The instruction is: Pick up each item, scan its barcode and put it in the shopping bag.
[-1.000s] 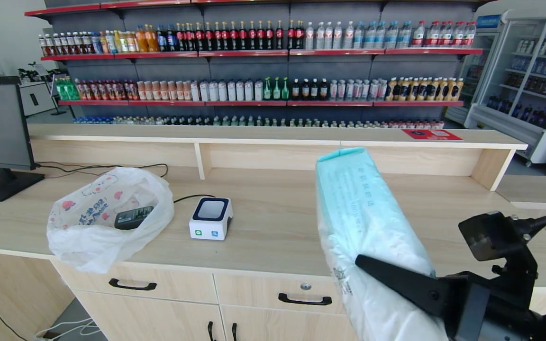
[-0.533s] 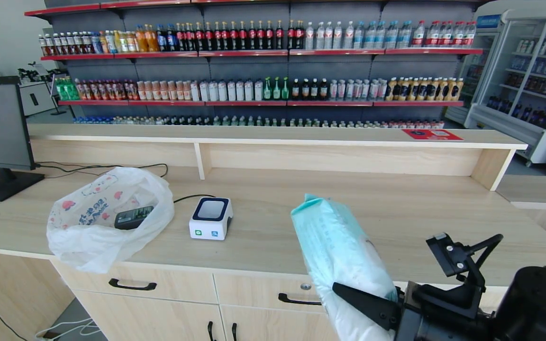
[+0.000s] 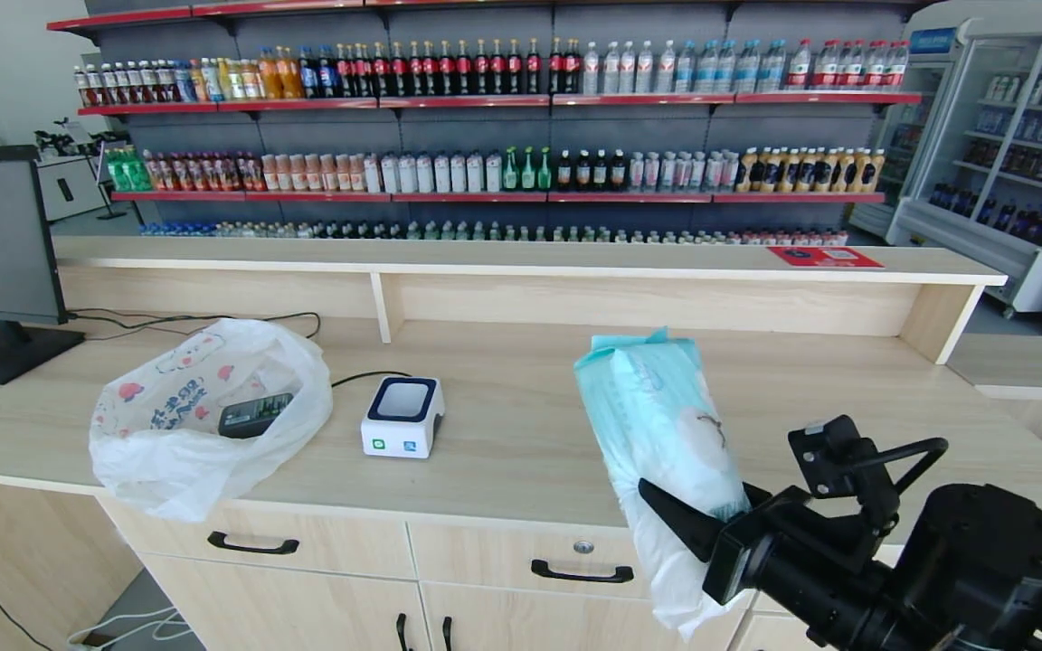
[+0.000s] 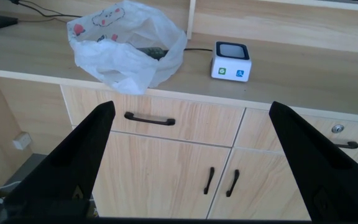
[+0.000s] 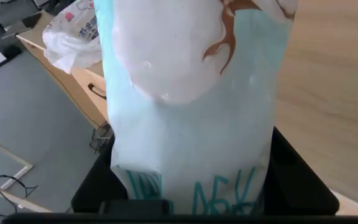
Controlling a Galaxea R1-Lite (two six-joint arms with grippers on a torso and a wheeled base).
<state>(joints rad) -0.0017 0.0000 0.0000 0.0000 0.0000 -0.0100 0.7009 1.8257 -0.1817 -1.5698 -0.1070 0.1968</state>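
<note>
Right end effector (image 3: 688, 515) is clamped on the lower part of a soft teal and white pack (image 3: 657, 425), with one black finger on each side of it; the right wrist view shows the same grip (image 5: 194, 186) on the pack (image 5: 191, 93). The pack is held in the air, well to the right of the barcode scanner (image 3: 403, 416) and nearer to the robot than it. It is tilted, with its sealed top end leaning toward the scanner's side, and its bottom end hangs over the front edge of the worktop (image 3: 521, 452).

The left end effector (image 4: 191, 106) has its fingers wide apart and holds nothing. It is higher than the scanner (image 4: 232, 60) and in front of it, before the cabinet doors (image 4: 219, 180).

The shopping bag (image 3: 168, 416), white plastic with pink prints, lies on the worktop just to the left of the scanner, near it but not touching. Its mouth is open and a dark item (image 3: 254, 414) lies inside. A black cable (image 3: 354, 375) goes from behind the scanner toward the bag (image 4: 126, 46).
</note>
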